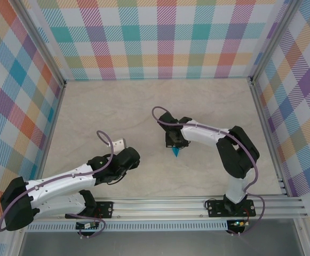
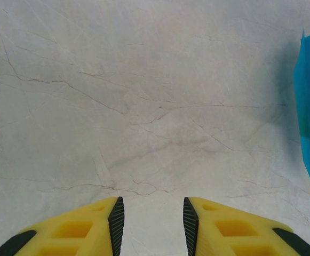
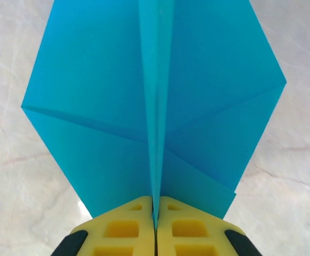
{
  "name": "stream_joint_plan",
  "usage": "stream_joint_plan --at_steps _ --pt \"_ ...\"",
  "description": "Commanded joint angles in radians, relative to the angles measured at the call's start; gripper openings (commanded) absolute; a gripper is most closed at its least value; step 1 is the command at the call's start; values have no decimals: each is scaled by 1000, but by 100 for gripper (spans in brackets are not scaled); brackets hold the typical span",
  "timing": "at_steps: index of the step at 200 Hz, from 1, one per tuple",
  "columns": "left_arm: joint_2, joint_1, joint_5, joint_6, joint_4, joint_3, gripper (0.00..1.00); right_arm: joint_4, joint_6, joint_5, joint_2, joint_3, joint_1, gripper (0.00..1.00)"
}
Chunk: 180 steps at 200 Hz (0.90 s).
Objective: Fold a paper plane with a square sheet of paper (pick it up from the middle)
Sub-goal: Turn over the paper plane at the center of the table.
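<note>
Right wrist view: the right tool pinches the paper plane along its centre crease, so folding looks finished. Left of the plane, the left tool hangs spread above the tabletop. The next move likely calls for a steady lift.

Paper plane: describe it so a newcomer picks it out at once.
On the pale table, find the right arm near the centre. The right gripper, shut, pinches the paper plane along its centre crease. Nothing else by the arms is teal-blue, and its wings spread either side of the crease.
</note>
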Motion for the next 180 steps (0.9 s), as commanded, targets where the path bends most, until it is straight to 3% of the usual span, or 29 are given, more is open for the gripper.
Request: stream_joint_plan --at_steps 1,44,63,90,111,133,180 --pt "-26 32 21 29 -17 -26 37 -21 -4 -25 55 44 3 6" --pt "-35 63 44 49 -19 -33 38 -24 -10 -45 116 67 3 9" --pt "-35 71 50 55 -17 -33 38 -51 -15 -32 96 81 3 16" --pt "-30 78 59 57 -5 -33 39 -100 -40 -9 29 111 3 27" --pt "-17 82 69 62 4 -27 40 -129 -67 -5 -45 124 3 29" --pt "4 82 79 72 7 -15 40 -161 -78 33 -121 119 3 40" --pt "32 83 83 92 3 10 45 -155 -82 72 -273 37 -4 46"
